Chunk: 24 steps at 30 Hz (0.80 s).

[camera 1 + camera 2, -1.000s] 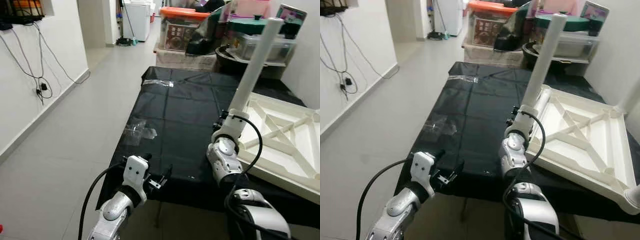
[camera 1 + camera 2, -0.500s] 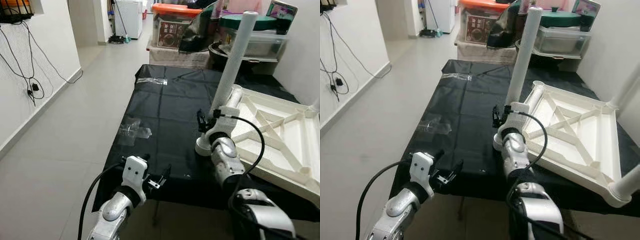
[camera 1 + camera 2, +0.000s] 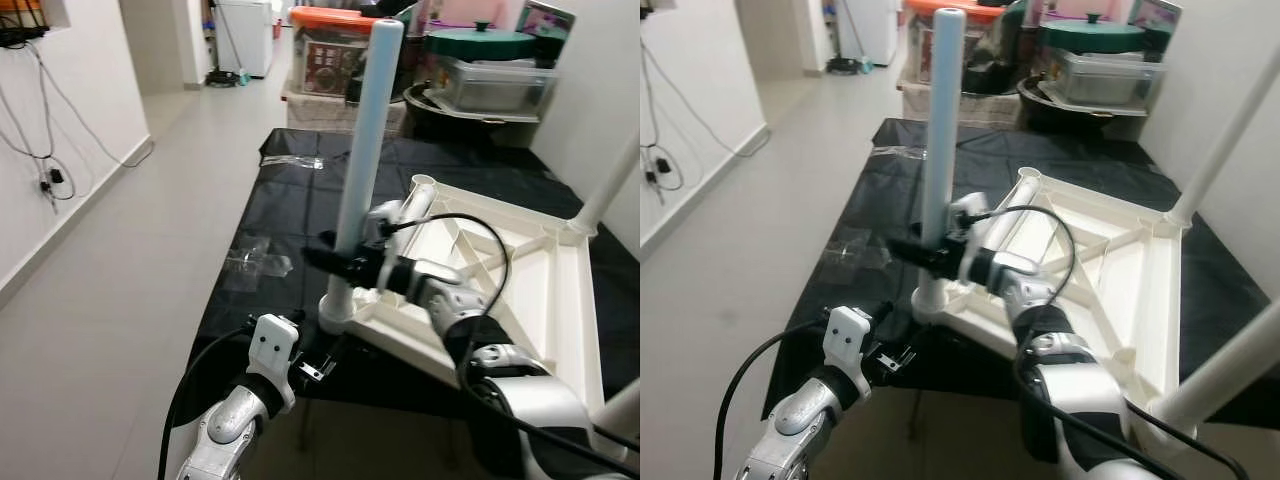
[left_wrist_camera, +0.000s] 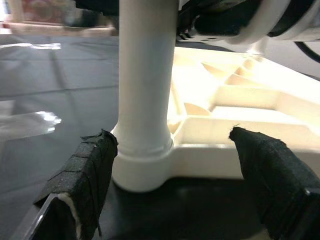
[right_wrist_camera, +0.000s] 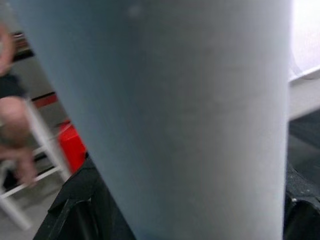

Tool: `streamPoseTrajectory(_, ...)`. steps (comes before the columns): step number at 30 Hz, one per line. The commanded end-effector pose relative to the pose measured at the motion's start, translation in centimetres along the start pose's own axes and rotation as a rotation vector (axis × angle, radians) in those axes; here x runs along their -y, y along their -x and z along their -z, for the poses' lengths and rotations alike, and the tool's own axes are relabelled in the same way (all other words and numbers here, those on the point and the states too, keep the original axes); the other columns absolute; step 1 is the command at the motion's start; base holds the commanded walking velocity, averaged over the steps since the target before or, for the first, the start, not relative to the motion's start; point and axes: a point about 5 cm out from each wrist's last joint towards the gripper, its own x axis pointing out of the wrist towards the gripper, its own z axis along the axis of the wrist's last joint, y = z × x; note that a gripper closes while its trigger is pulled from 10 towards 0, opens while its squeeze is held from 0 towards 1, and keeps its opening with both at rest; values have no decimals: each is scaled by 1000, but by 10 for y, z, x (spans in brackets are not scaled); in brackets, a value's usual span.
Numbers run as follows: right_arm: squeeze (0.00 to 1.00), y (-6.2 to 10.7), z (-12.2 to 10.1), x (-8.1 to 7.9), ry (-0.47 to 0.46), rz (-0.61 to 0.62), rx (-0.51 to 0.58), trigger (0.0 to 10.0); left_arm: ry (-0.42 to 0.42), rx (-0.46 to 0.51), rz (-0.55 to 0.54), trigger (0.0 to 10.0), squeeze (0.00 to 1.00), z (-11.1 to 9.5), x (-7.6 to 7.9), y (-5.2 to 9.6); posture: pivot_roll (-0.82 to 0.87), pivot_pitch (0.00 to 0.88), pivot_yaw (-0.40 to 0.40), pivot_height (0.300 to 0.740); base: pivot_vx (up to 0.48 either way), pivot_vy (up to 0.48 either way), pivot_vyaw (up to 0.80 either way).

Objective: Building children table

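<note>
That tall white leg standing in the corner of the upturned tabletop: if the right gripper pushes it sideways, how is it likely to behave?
The leg looks like a stiff, smooth plastic tube, so the right gripper may slip along it. Standing tall in its socket, it would probably lever the light-looking ribbed tabletop rather than bend. Unseated, it would likely roll.

Right pincer (image 3: 923,252) grips upright table leg (image 3: 939,130) at upturned tabletop's (image 3: 1137,275) corner

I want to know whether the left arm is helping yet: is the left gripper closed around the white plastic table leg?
No: in the left wrist view the left gripper is open, its fingers apart on either side of the white plastic table leg.
</note>
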Motion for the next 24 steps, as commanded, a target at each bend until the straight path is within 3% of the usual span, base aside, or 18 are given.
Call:
streamPoseTrajectory(1,0,-10,1,-8,-4,-79,-24,10000,-3,-13,1,10000,0,4,2,2,162,0,-108,740,0,0,0)
streamPoseTrajectory(2,0,-10,1,-8,-4,-79,-24,10000,-3,-13,1,10000,0,4,2,2,162,0,-108,740,0,0,0)
streamPoseTrajectory(3,0,-14,3,-11,1,-108,-28,4039,-3,-13,1,10000,0,4,2,2,164,0,-110,740,0,0,0)
streamPoseTrajectory(6,0,-14,3,-11,1,-108,-28,4039,-3,-13,1,10000,0,4,2,2,164,0,-110,740,0,0,0)
streamPoseTrajectory(7,0,-16,5,-11,12,-77,-36,0,-2,-12,1,10000,0,4,2,2,162,0,-110,740,0,0,0)
streamPoseTrajectory(8,0,-16,8,-6,28,45,-40,0,-1,-12,0,10000,0,4,2,3,156,0,-107,740,0,0,0)
streamPoseTrajectory(10,0,-16,8,-6,28,45,-40,0,-1,-12,0,10000,0,4,2,3,156,0,-107,740,0,0,0)
streamPoseTrajectory(12,0,-7,12,10,36,322,-29,0,2,-12,-1,10000,0,3,2,3,152,0,-105,740,0,0,0)
streamPoseTrajectory(13,0,-7,12,10,36,322,-29,0,2,-12,-1,10000,0,3,2,3,152,0,-105,740,0,0,0)
streamPoseTrajectory(14,0,10,14,25,25,561,-19,0,3,-13,0,10000,0,4,2,3,146,0,-95,740,0,0,0)
streamPoseTrajectory(16,0,10,14,25,25,561,-19,0,3,-13,0,10000,0,4,2,3,146,0,-95,740,0,0,0)
streamPoseTrajectory(17,0,32,16,40,-5,801,1,0,4,-14,1,10000,0,4,2,3,141,0,-93,740,0,0,0)
streamPoseTrajectory(18,0,32,16,40,-5,801,1,0,4,-14,1,10000,0,4,2,3,141,0,-93,740,0,0,0)
streamPoseTrajectory(19,0,61,17,53,-26,1059,23,0,6,-14,2,10000,0,4,1,2,136,0,-89,740,0,0,0)
streamPoseTrajectory(20,0,61,17,53,-26,1059,23,0,6,-14,2,10000,0,4,1,2,136,0,-89,740,0,0,0)
streamPoseTrajectory(21,0,92,18,61,-34,1297,38,0,6,-15,3,10000,0,4,2,2,136,0,-89,740,0,0,0)
streamPoseTrajectory(22,0,92,18,61,-34,1297,38,0,6,-15,3,10000,0,4,2,2,136,0,-89,740,0,0,0)
streamPoseTrajectory(24,0,141,25,65,-66,1667,110,0,6,-16,5,10000,0,4,1,2,128,0,-81,740,0,0,0)
